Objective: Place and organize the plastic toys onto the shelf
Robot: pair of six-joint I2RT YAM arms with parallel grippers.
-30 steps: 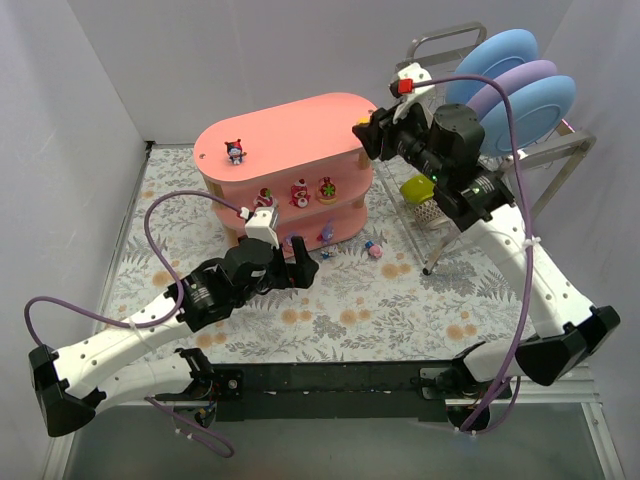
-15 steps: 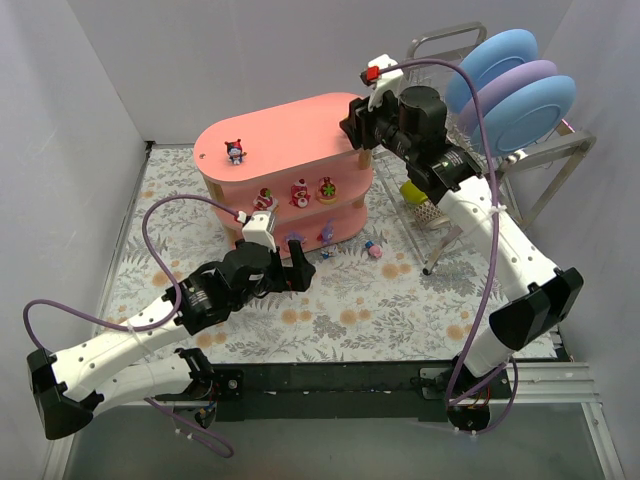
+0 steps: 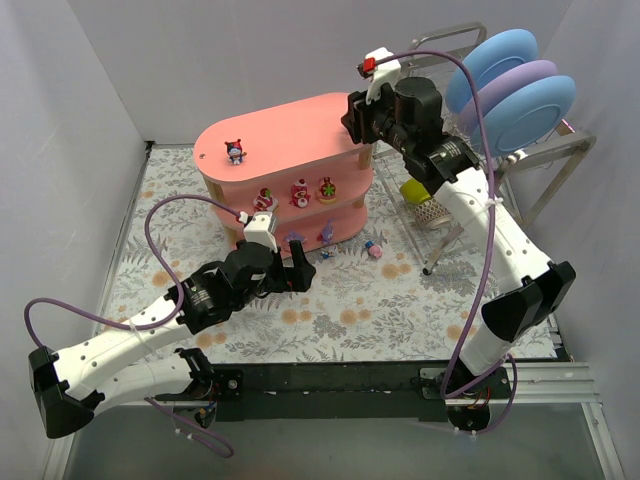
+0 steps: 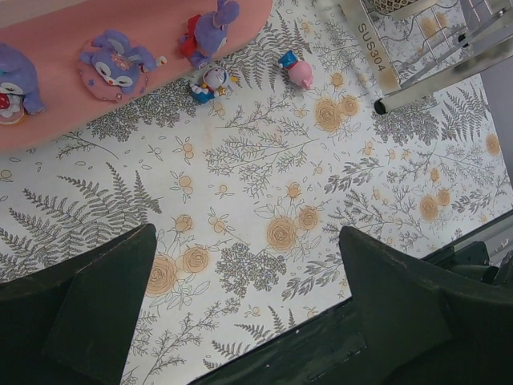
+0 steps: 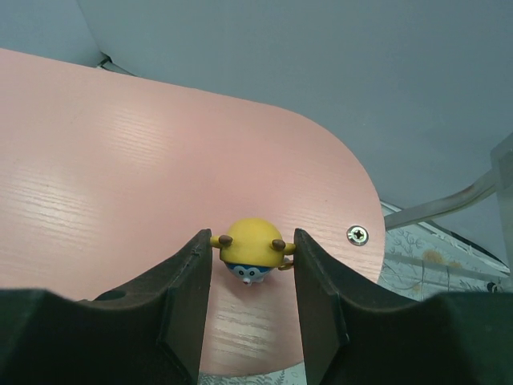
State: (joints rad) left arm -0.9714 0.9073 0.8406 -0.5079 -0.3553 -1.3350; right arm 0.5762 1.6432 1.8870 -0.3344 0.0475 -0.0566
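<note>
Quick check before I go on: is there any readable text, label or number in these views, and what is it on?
"SUS304": stamped on a flat metal bar of the wire dish rack, seen in the left wrist view.
No other text: none shows on the shelf, on the yellow-hatted toy or on the flowered table cover.

Robot lab cell, plain white walls [image 3: 70,110], floral tablecloth [image 3: 400,305], black base rail [image 3: 330,378]
</note>
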